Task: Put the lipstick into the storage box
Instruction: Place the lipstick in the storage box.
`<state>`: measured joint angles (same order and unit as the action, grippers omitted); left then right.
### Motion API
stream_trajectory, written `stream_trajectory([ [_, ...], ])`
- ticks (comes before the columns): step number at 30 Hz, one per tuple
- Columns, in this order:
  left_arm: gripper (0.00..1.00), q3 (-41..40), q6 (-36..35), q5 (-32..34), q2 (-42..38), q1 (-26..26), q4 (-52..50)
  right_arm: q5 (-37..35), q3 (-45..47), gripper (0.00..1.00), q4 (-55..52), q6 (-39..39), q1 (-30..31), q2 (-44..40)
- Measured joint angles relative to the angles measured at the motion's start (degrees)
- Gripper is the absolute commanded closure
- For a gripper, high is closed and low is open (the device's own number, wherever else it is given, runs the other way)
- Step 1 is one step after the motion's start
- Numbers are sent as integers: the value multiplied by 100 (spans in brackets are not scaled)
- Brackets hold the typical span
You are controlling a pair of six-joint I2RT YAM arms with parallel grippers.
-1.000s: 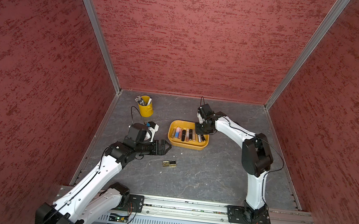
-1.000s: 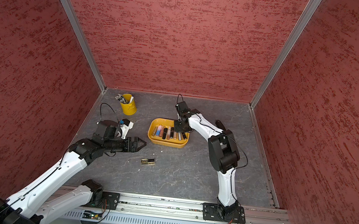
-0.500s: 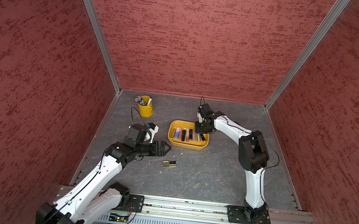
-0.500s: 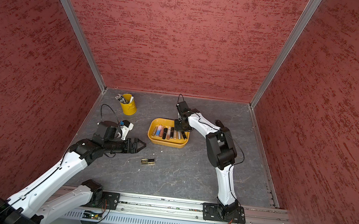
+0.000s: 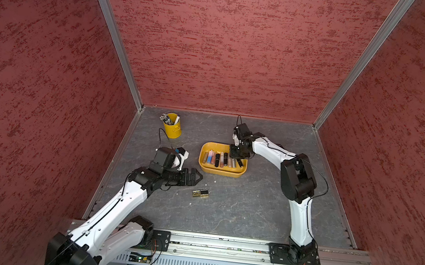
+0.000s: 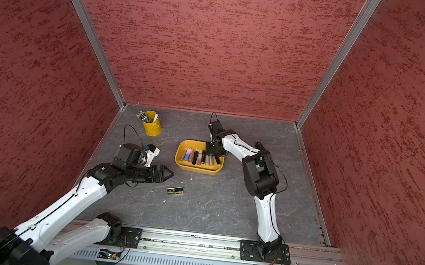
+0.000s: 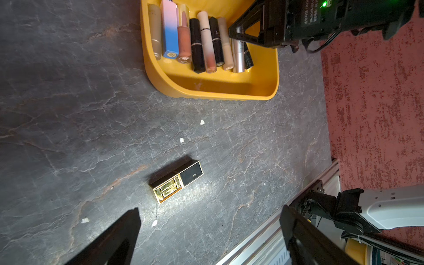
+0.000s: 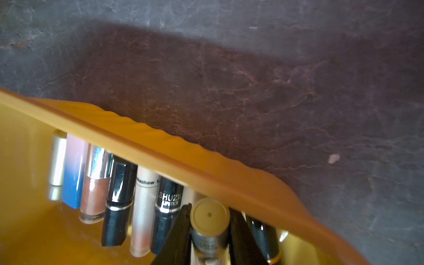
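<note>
The right gripper [image 5: 238, 158] pinches a silver lipstick tube with a gold cap [image 8: 209, 215] low inside the shallow yellow-orange plastic storage box [image 5: 218, 171], and the left gripper [image 5: 199, 176] hangs wide open, holding nothing, near a square gold and black lipstick [image 7: 176, 181] lying on the grey stone table [image 5: 238, 208].

Left arm [image 5: 120, 201] reaches low across centre-left of frame; left gripper [image 5: 199, 177] jaws spread wide, nothing between. Right arm [image 5: 271, 153] elbow-bent; right gripper [image 5: 239, 159] points down, jaws pinching a lipstick [image 8: 210, 216].
</note>
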<state>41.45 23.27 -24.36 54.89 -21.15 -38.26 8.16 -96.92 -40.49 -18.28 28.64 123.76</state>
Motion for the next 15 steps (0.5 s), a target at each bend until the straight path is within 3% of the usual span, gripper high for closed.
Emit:
stream_trajectory([
  [6, 0, 0, -48, -66, 256, 0, -31, 101, 0, 61, 39, -61, 0, 0],
  [15, 0, 0, -129, -87, 645, -2, -28, 201, 15, 58, 61, -81, -11, 0],
])
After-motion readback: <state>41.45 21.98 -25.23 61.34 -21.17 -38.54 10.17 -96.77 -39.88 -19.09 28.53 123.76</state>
